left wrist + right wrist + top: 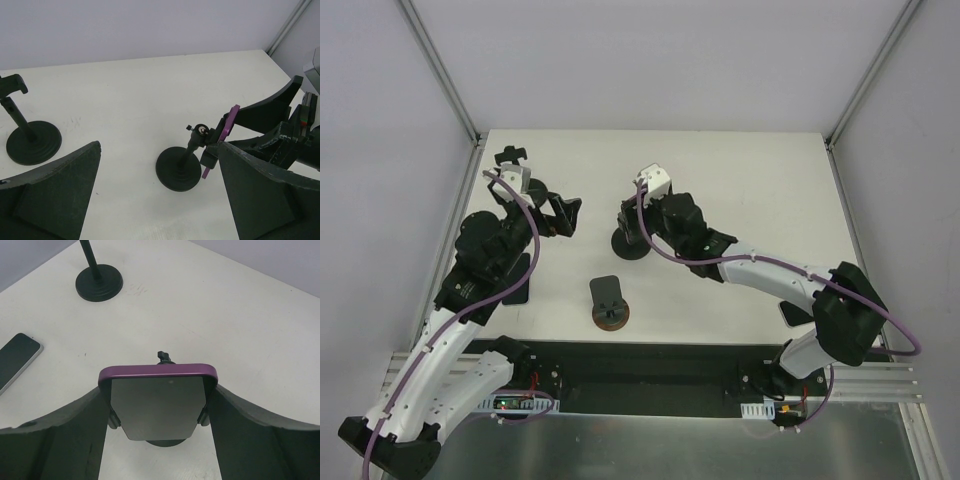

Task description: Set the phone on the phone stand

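Observation:
A phone in a purple case [157, 400] sits upright in the clamp of a black phone stand, whose round base [178, 170] rests mid-table. My right gripper [158, 390] reaches to it from the right. Its fingers [85, 435] press against both side edges of the phone, so it is shut on it. The left wrist view shows the phone edge-on [229, 125] with the right gripper to its right. From above, the right gripper [632, 225] covers the stand [632, 243]. My left gripper [159, 147] hovers open to the stand's left, holding nothing.
A second black stand [510, 156] stands at the far left corner of the table. Another stand with a brown base [610, 305] is near the front edge. A dark phone [15, 360] lies flat on the table by the left arm.

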Available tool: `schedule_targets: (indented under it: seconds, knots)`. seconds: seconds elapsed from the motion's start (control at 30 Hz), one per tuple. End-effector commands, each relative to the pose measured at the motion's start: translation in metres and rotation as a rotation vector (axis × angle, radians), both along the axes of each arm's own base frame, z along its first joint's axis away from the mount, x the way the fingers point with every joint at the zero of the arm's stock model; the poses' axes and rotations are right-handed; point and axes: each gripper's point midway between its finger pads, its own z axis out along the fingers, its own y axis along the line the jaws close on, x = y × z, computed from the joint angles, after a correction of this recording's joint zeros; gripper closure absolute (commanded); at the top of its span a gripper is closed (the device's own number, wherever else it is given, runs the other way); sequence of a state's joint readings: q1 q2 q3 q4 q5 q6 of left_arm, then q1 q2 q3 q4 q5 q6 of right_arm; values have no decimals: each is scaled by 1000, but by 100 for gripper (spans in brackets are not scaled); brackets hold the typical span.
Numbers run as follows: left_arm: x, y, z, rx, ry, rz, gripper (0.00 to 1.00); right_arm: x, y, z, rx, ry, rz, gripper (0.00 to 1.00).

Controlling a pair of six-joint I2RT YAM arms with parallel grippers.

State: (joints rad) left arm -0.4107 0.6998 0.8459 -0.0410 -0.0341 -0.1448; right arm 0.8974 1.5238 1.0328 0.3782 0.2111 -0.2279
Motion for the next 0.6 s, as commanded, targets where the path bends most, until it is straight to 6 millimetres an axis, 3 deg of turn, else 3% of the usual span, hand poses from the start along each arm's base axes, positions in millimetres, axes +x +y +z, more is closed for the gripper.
schedule_targets:
  seconds: [0.0, 0.1, 0.13, 0.3, 0.33, 0.43, 0.47, 0.53, 0.57]
  knots:
    - [1, -2, 8, -15, -31, -16, 1, 5, -4, 19, 40, -65, -67, 72]
    - [0, -7, 7, -27, -21, -43, 1, 12, -16, 24, 34, -88, -162, 87]
    - [1, -8, 6, -30, -16, -48, 1, 16, -20, 27, 50, -88, -203, 98]
    - [-1, -8, 7, -39, -18, -52, 1, 43, -61, 44, 85, -125, -519, 99]
    - [-2, -8, 9, -43, -21, -52, 1, 48, -62, 58, 105, -146, -546, 99]
    - [-5, -8, 11, -51, -27, -60, 1, 70, -67, 59, 102, -156, -605, 99]
    - [-5, -8, 11, -54, -28, -62, 1, 81, -71, 74, 123, -172, -633, 99]
    - [-7, -9, 13, -65, -29, -69, 1, 98, -74, 72, 100, -176, -671, 99]
    - [-9, -11, 14, -70, -30, -80, 1, 112, -79, 91, 135, -196, -695, 99]
